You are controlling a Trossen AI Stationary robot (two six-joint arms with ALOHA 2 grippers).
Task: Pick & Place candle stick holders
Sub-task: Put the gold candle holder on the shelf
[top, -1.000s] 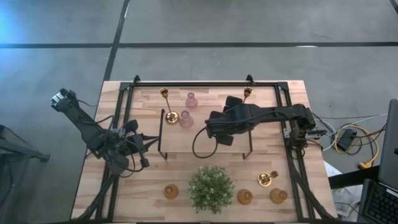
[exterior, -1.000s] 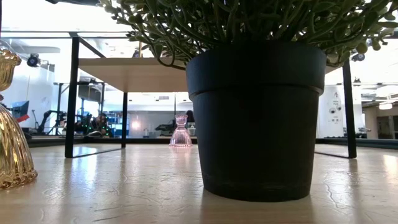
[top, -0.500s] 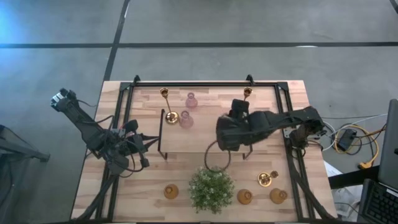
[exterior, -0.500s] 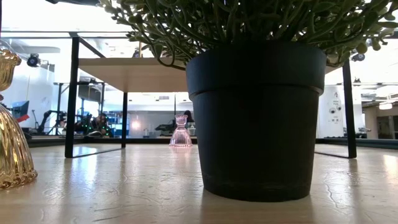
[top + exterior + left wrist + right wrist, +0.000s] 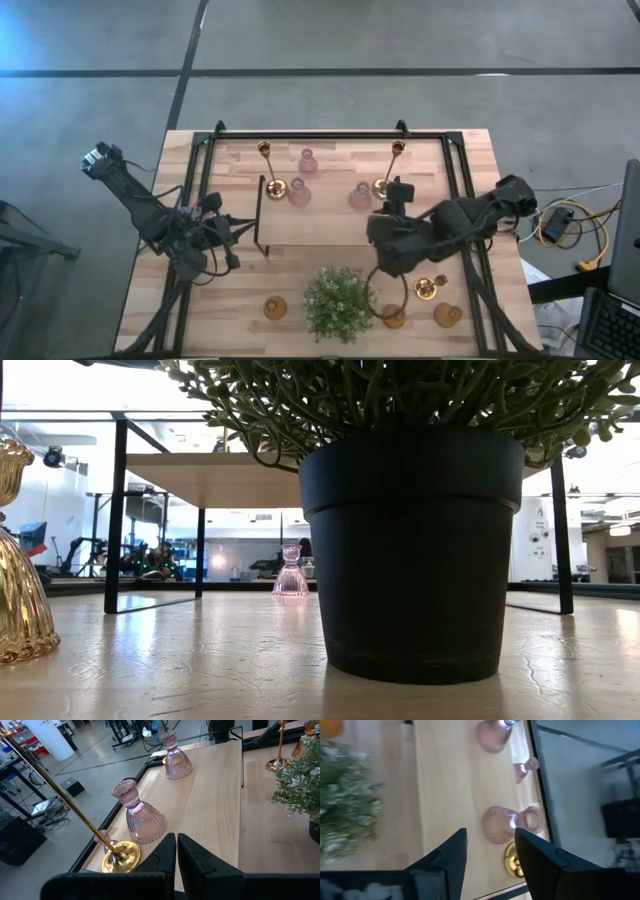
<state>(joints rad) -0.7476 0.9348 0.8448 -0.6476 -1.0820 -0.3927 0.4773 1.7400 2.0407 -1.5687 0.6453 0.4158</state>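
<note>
The wooden surface [image 5: 330, 165] carries a low black-framed shelf [image 5: 330, 222] at its middle and a bushy green plant [image 5: 340, 303] in a dark pot near the front edge.

The right arm reaches over the surface between shelf and plant. Its right end effector [image 5: 490, 851] is empty, fingers parted. The left arm is parked at the left side, its left end effector [image 5: 176, 852] closed on nothing.

The candle stick holders are spread out:
- Slim brass sticks [image 5: 266, 150] on round bases stand at the back left, beside a pink glass holder at the shelf's left end [image 5: 276, 188], and at the back right, with a shorter one at the front right [image 5: 430, 288].
- Squat pink glass holders [image 5: 299, 193] sit at the shelf's left end, behind it [image 5: 308, 160], and toward the right [image 5: 360, 195].
- Amber glass holders [image 5: 275, 307] sit along the front edge, one left of the plant and two right of it [image 5: 447, 315].

The glass ones look rigid, smooth and breakable, probably fairly heavy for their size. The narrow neck above the ribbed skirt looks like the safest hold. The brass sticks seem top-heavy and slippery, so a grip low on the stem, just above the base, should keep them from tipping.
</note>
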